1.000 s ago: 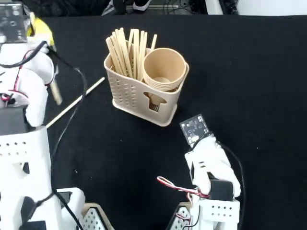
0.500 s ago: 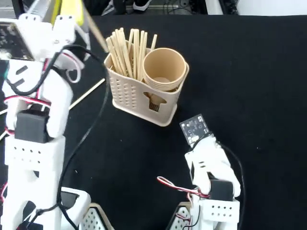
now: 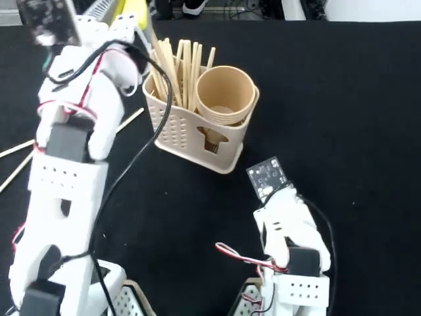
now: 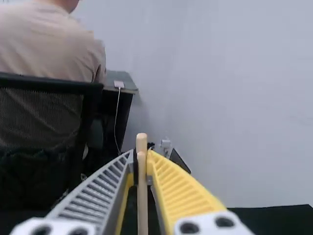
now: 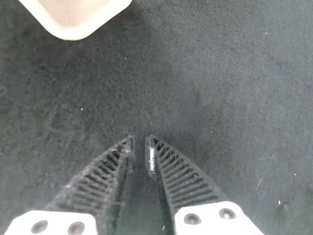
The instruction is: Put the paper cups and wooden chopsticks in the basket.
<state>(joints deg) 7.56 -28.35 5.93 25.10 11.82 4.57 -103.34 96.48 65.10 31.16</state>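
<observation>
The work surface is a table point(image 3: 355, 99) covered with black cloth. In the right wrist view the cloth point(image 5: 230, 73) has a fine felt-like texture with scattered pale lint specks. Beyond the far edge of the table, the high view shows a strip of dark clutter with cables point(image 3: 240, 8) and a white patch point(image 3: 375, 8) at the corner.

The left wrist view shows the room behind:
- A plain pale wall point(image 4: 234, 73).
- A black mesh chair back point(image 4: 39, 117) with a solid black upper rail.
- A dark desk top point(image 4: 121, 81) against the wall, beside the chair.
- A white cable point(image 4: 116, 122) hanging down from the desk edge.
</observation>
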